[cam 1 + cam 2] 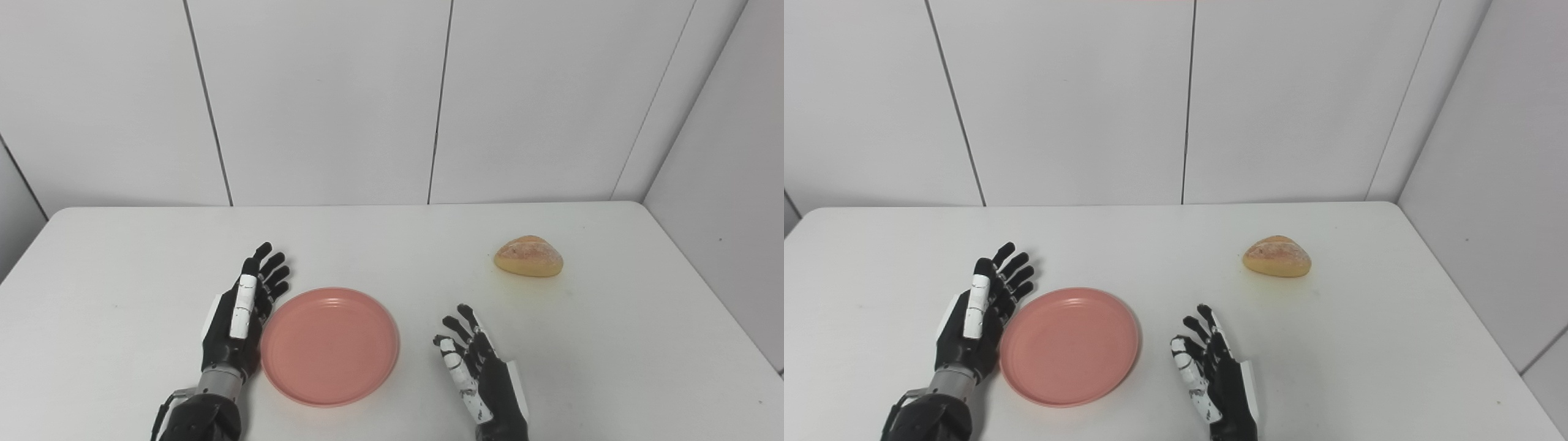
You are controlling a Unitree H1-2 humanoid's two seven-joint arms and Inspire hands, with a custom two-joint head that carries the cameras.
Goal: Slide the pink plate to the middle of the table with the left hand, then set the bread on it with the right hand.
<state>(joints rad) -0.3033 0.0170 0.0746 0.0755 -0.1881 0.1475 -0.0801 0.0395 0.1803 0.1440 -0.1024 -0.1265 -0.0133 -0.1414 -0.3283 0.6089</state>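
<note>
A pink plate [331,346] lies flat on the white table [392,245], near its front and a little left of centre. My left hand [242,315] stands open on its edge right against the plate's left rim, fingers straight and pointing away from me. A golden bread roll [528,256] lies on the table at the right, apart from both hands. My right hand [478,373] is open and empty, palm turned left, to the right of the plate and in front of the bread.
White wall panels [392,98] stand close behind the table's far edge, and another wall [729,184] runs along its right side. The table's left edge [24,263] slants away at the far left.
</note>
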